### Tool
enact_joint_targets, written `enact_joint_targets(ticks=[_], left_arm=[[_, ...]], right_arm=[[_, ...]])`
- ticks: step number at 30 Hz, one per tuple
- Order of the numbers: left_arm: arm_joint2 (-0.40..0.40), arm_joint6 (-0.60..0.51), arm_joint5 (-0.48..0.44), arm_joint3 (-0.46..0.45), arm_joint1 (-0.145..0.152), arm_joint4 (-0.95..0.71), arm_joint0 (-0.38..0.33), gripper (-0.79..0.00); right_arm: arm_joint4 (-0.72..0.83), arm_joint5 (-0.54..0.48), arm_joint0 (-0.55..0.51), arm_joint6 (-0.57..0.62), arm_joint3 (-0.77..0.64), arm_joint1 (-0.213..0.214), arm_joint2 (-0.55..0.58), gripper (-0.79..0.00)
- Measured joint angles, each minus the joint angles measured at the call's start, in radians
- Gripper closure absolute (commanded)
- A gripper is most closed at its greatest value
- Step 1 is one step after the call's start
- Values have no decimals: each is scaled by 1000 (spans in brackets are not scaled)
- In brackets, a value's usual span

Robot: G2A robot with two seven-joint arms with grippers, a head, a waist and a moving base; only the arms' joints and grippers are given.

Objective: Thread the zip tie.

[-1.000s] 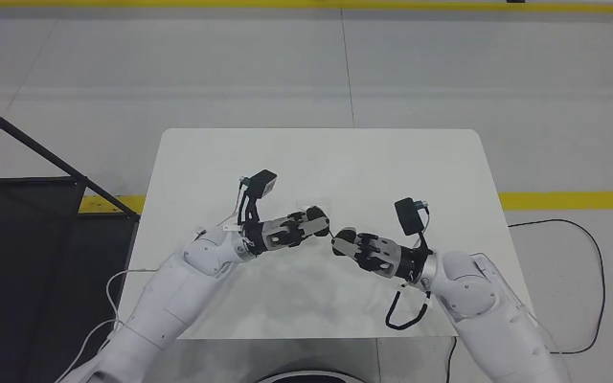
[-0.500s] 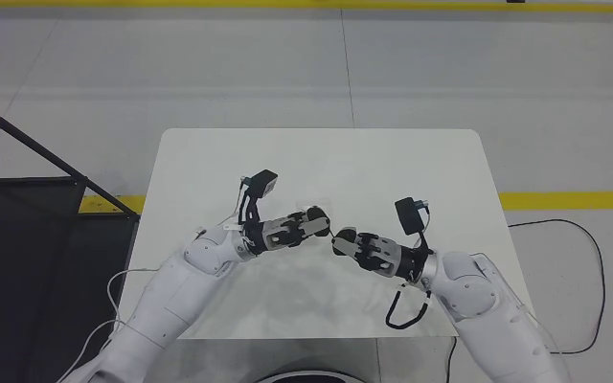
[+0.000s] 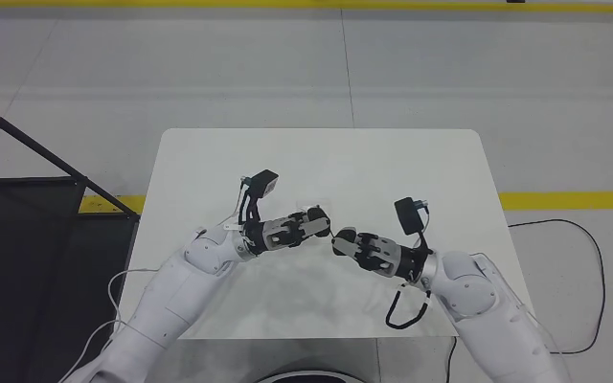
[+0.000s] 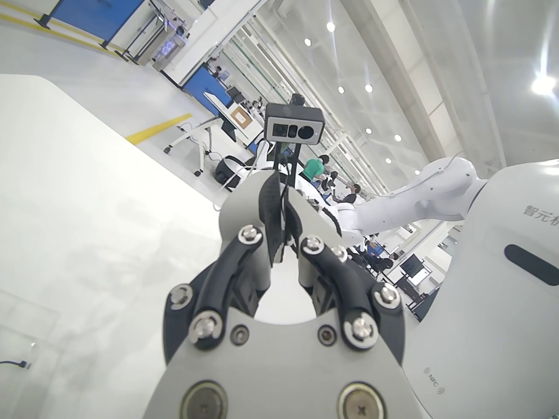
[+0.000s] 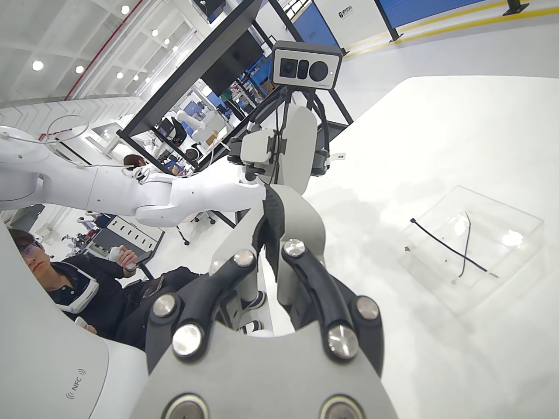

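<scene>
Nothing has really changed for you over the last second. Both arms hang where they were over the middle of the white rectangular counter (image 3: 402, 172), tip to tip, and the top view shows no shift in either of them. That points to a fine-alignment hold, not progress: the threading has not advanced in this stretch.

Your left pincer (image 4: 283, 197) is pressed together, with the thin black plastic zip tie (image 3: 331, 233) pinched between its pads. Your right pincer (image 5: 271, 210) is also pressed together. In its own wrist view the pads hide what they hold, but from above the same dark strand runs into its tips. The zip tie therefore sits in the air between the two pincers, above the counter and touching nothing else. I cannot tell from these views which end is the head and which the tail, or whether the tail has entered the slot.

My judgement is that you are mid-insertion with the ends nearly met. The next move calls for a very small push along the strand's own line, not a big reposition. The strand is slim and springy, so a sideways nudge will likely bow it and miss the slot.

Well apart from the pincers, a clear plastic tray (image 5: 515, 237) on the counter holds spare black ties (image 5: 436, 237), which lie crossed over one another.
</scene>
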Motion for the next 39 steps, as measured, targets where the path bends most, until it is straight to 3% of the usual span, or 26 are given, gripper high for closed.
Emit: enact_joint_targets(ticks=[8,39], left_arm=[[-7,-5,0,1,-4,0,2,-132],[-17,-21,0,9,-16,4,2,0]], right_arm=[[0,0,2,5,0,0,-2,0],[0,0,1,5,-1,0,-3,-6]])
